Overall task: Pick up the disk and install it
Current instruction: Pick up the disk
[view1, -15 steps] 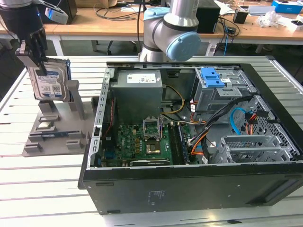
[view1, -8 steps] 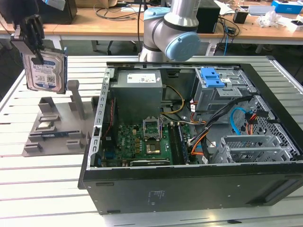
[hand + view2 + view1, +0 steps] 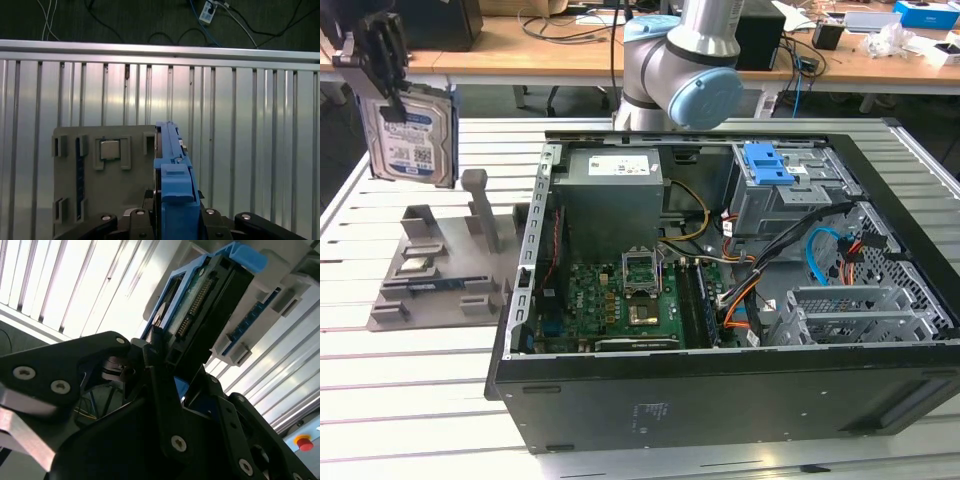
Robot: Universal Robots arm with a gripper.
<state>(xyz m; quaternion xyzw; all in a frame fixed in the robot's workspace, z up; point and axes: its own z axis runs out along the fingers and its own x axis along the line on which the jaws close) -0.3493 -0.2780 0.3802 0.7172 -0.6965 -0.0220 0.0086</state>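
The disk (image 3: 415, 135), a silver hard drive with a white-and-blue label in a blue carrier, hangs upright in the air at the exterior view's far left. My gripper (image 3: 392, 105) is shut on its upper edge. The drive is lifted clear above the grey holder stand (image 3: 430, 270) on the table. In the second wrist view the disk (image 3: 210, 305) shows its black connector edge and blue bracket, clamped in my gripper (image 3: 165, 367). In the first wrist view the disk (image 3: 172, 170) is seen edge-on, rising from my gripper (image 3: 172, 217).
An open computer case (image 3: 720, 410) lies on the slatted table at the exterior view's right, with a motherboard (image 3: 620, 300), a grey power-supply box (image 3: 613, 185) and a drive bay with a blue latch (image 3: 767, 165). The grey stand (image 3: 100, 190) holds a small chip (image 3: 109, 149).
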